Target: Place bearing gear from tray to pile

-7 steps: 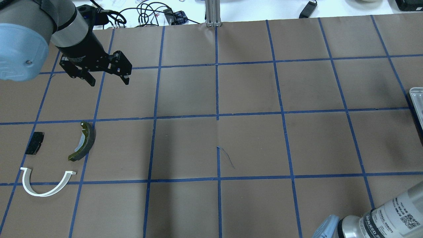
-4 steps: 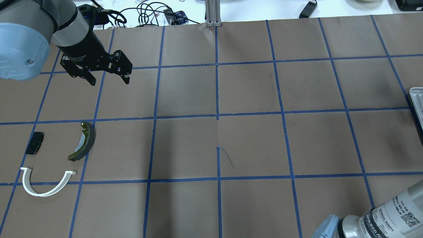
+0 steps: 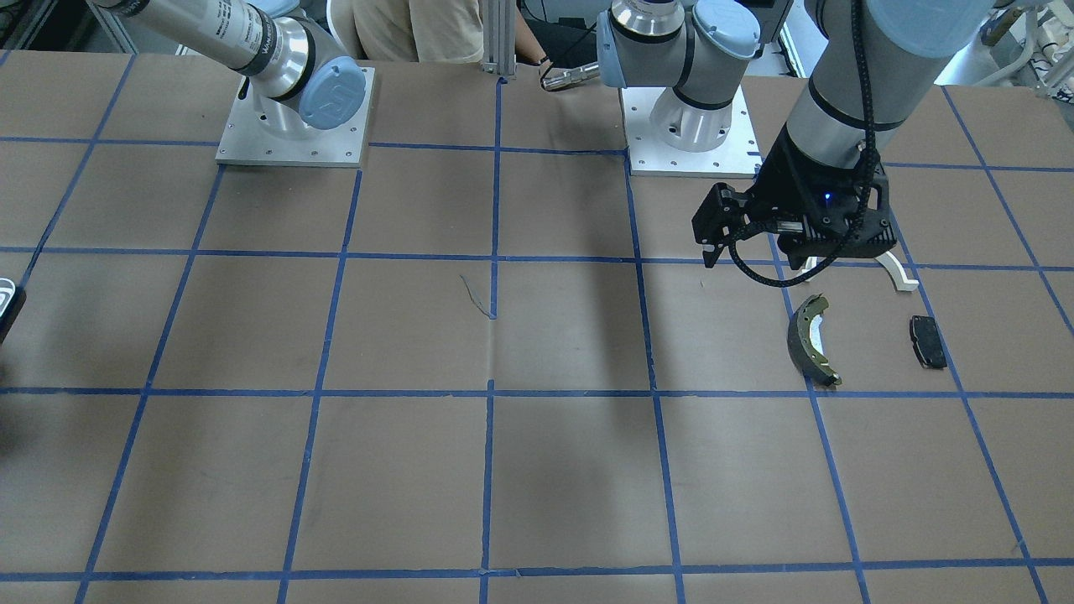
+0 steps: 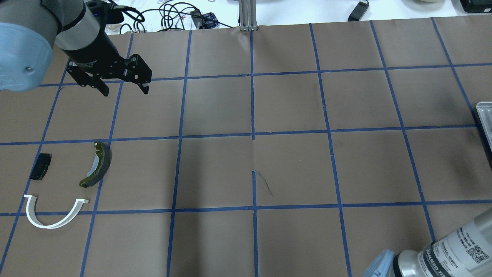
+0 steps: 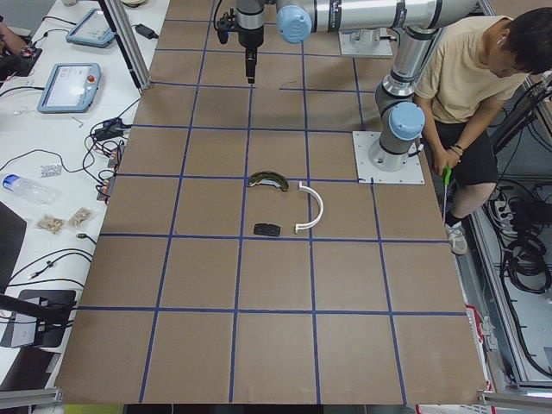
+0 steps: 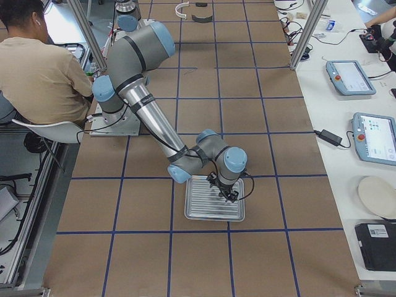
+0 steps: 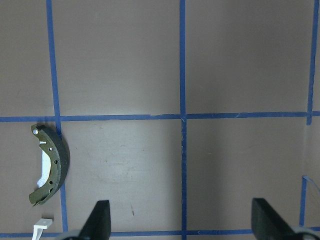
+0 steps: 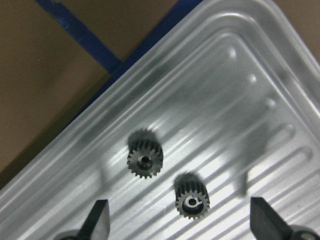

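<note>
Two small dark bearing gears (image 8: 145,160) (image 8: 192,200) lie on the ribbed silver tray (image 8: 240,100). My right gripper (image 8: 178,212) hovers open over them, with the nearer gear roughly between its fingers. The tray also shows in the right-side view (image 6: 198,210) under that gripper (image 6: 224,190). The pile is the olive-and-black brake shoe (image 4: 98,165), the white arch (image 4: 54,219) and the black pad (image 4: 40,166). My left gripper (image 4: 124,91) is open and empty, raised beyond the pile.
Brown paper with a blue tape grid covers the table (image 4: 253,115). A corner of the tray (image 4: 485,119) shows at the overhead view's right edge. Cables (image 4: 169,15) lie past the far edge. A seated person (image 5: 474,78) is beside the robot bases.
My left gripper has shifted slightly toward the far left, still open. The pile has not moved.
</note>
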